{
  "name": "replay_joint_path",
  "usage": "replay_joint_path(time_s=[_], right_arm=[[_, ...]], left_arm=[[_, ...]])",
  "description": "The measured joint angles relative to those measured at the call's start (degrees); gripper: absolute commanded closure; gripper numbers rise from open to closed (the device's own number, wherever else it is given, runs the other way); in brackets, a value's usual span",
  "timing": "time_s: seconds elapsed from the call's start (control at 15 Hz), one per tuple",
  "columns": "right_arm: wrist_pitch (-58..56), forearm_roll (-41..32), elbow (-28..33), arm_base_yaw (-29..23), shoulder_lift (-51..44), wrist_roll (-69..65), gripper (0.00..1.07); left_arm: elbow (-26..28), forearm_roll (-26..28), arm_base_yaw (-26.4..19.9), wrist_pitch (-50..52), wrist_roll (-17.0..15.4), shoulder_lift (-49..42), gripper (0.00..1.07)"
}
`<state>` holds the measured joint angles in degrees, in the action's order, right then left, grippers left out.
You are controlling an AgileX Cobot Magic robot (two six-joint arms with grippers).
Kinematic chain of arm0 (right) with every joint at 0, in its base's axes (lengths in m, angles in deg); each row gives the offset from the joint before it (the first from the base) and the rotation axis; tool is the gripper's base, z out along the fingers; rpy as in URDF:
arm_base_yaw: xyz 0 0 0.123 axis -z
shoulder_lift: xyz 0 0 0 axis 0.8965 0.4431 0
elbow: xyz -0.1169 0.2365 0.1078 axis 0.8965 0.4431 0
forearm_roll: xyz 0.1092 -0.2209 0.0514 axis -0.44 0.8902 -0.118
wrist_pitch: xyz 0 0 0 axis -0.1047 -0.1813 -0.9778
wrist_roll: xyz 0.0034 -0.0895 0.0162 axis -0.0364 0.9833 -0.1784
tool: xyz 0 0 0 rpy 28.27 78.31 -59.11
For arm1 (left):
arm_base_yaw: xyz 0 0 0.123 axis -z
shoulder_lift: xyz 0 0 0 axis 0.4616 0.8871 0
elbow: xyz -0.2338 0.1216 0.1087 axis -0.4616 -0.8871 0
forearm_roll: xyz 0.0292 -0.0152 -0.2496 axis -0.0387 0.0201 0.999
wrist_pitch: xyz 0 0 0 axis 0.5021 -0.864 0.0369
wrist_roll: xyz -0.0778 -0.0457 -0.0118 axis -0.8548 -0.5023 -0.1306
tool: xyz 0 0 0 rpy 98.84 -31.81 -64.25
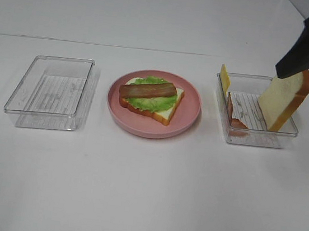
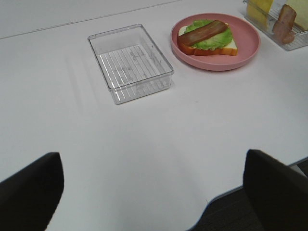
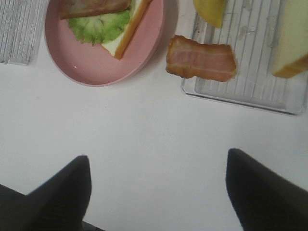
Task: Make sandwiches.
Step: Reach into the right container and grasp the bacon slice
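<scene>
Counter [image 1: 143,204]: white; carries a row of two clear trays with a plate between them.
Left hand [image 2: 153,153]: fingers spread as wide as they go, nothing between them; hangs above the counter, well apart from the trays; out of the high view.
Right hand [image 3: 158,154]: fingers spread wide, gripping nothing; raised over the counter near the right tray. In the high view its black body overlaps the top of the upright slice; the wrist view shows that slice apart from the fingers.
Pink plate [image 1: 191,117]: round, middle of the row.
Sandwich [image 1: 152,99]: half-built stack lying flat on the pink plate.
Base slice [image 1: 167,114]: white bread, orange-brown crust, lowest layer.
Lettuce [image 1: 159,102]: green, frilly, on the base slice.
Bacon strip [image 1: 148,89]: brown, laid across the lettuce, topmost.
Left tray [image 1: 18,96]: clear plastic, ribbed floor, left of the plate.
Right tray [image 1: 253,140]: clear plastic, ribbed floor, right of the plate.
Cheese [image 1: 225,77]: yellow, upright in the right tray's far corner on the plate side.
Second bacon strip: pinkish-brown, streaked, leaning on the tray wall nearest the plate.
Upright slice [image 1: 280,103]: second bread slice, standing tilted at the tray's outer end.
</scene>
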<state>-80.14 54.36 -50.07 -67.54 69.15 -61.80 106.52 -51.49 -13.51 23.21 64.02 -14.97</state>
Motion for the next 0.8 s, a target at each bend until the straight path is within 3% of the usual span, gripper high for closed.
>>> replay_joint_path(time_s=[0.13,0.33,0.6,0.8], right_arm=[[-3.32,4.87,-7.45,-6.65,8.71,-3.61,0.36],[-7.33,8.94,-14.84,-9.85,17.48,-8.94,0.38],[-8.25,9.74,-24.47,-10.14,26.59,-12.83,0.42],[-8.48,11.34,-30.77,-10.14,34.15,-17.82,0.5]], left_arm=[[0.0,0.0,0.0,0.06,0.0,0.0,0.11],[0.0,0.0,0.0,0.11,0.0,0.0,0.11],[0.0,0.0,0.0,0.11,0.0,0.0,0.11],[0.0,0.0,0.0,0.11,0.0,0.0,0.11]])
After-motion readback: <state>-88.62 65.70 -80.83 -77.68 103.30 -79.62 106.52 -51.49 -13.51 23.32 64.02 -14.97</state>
